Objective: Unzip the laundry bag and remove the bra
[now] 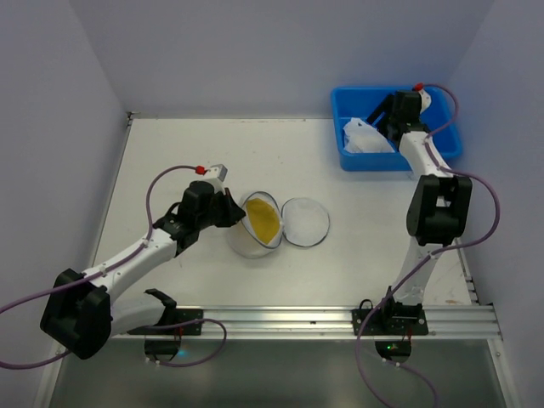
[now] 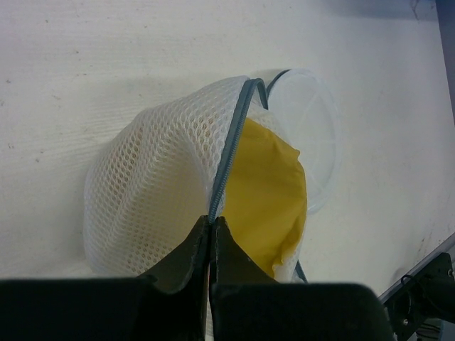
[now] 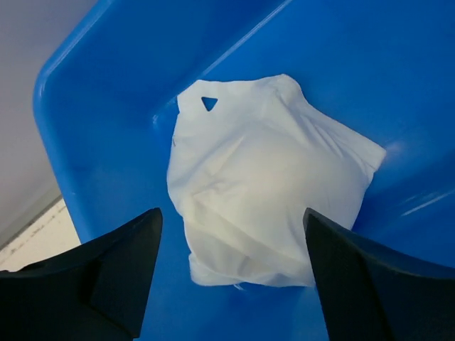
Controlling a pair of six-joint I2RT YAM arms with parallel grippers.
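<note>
White walls enclose a pale tabletop [image 1: 170, 153]. The left arm stretches low from its base, forward and to the right. Its tool [image 2: 212, 227] is clenched on the zippered rim of the laundry bag [image 2: 156, 192]. The bag lies at mid-tabletop on its side, its axis running left to right and its open mouth facing right. The bra [image 2: 266, 199] fills that mouth, and the round flap [image 1: 304, 223] lies flat beside it. The right arm reaches to the far right corner, its tool [image 3: 231, 213] spread wide, grasping nothing, above a white cloth [image 3: 263, 206] in the blue bin [image 1: 353, 106].

The laundry bag [image 2: 149, 192] covers part of the bra [image 2: 266, 206] — its shape unclear.
</note>
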